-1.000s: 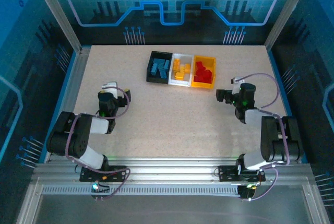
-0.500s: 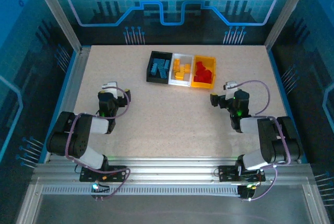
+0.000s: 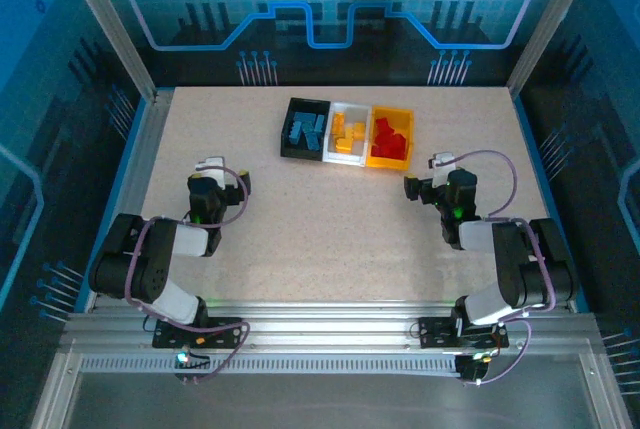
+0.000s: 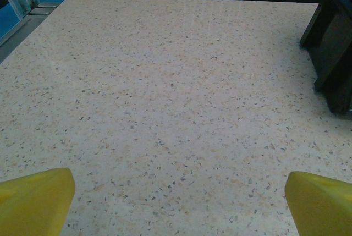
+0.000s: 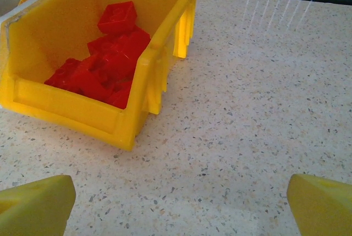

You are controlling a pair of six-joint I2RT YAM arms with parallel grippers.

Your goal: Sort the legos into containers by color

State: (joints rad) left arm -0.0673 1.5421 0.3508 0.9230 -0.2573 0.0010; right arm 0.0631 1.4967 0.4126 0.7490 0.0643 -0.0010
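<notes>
Three joined containers stand in a row at the far middle of the table. The black one [image 3: 286, 135] holds blue legos [image 3: 305, 130], the white one [image 3: 346, 158] orange-yellow legos [image 3: 348, 131], and the yellow one [image 3: 389, 163] red legos [image 3: 390, 139]. My left gripper [image 3: 225, 175] rests low at the left, open and empty [image 4: 179, 208], with the black bin's side [image 4: 333, 43] at its far right. My right gripper [image 3: 425, 177] is open and empty [image 5: 179, 208] over bare table, just right of and nearer than the yellow bin [image 5: 71, 112] with its red legos [image 5: 110, 60].
The speckled tabletop [image 3: 330, 229] is bounded by aluminium frame rails [image 3: 140, 164] at the left and right sides. Both arm bases sit at the near edge.
My right gripper has drawn left and nearer, closer to the yellow bin; over the last half second it barely shifted. The left arm has not moved.
</notes>
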